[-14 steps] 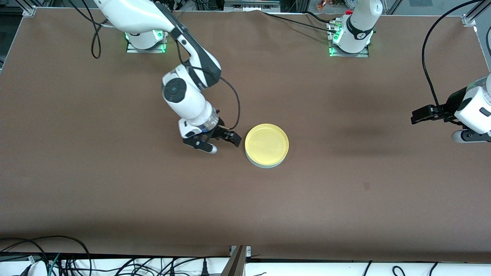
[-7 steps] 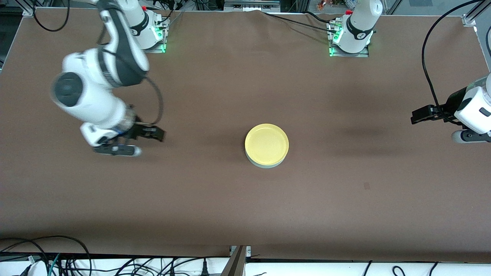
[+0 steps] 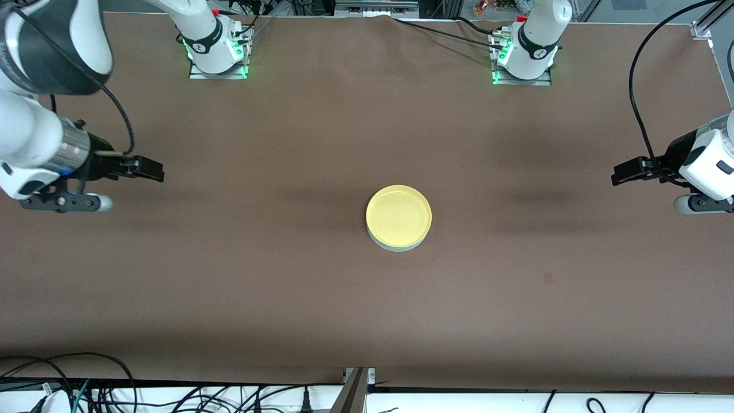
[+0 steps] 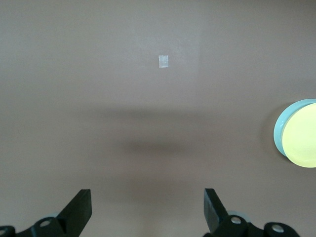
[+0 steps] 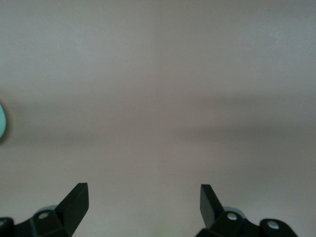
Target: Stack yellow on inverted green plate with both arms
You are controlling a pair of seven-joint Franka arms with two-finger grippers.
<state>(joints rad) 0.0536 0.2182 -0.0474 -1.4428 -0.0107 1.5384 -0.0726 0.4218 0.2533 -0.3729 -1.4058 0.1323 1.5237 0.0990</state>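
The yellow plate (image 3: 399, 214) lies right way up on the inverted pale green plate (image 3: 395, 246) at the table's middle; only the green rim shows under it. Both show at the edge of the left wrist view, the yellow plate (image 4: 302, 140) and the green rim (image 4: 277, 134). A green sliver (image 5: 2, 121) shows in the right wrist view. My right gripper (image 3: 152, 170) is open and empty over the right arm's end of the table, fingers wide apart in its wrist view (image 5: 143, 202). My left gripper (image 3: 619, 174) is open and empty over the left arm's end, waiting (image 4: 148, 207).
The brown table (image 3: 229, 275) carries a small pale square mark (image 3: 547, 278), nearer the front camera than the plates, also in the left wrist view (image 4: 163, 61). Cables run along the front edge (image 3: 114, 390). The arm bases (image 3: 215, 51) (image 3: 524, 57) stand at the back.
My right arm has swung away from beside the stacked plates to the right arm's end of the table, its gripper empty. The plates and the left arm have not moved.
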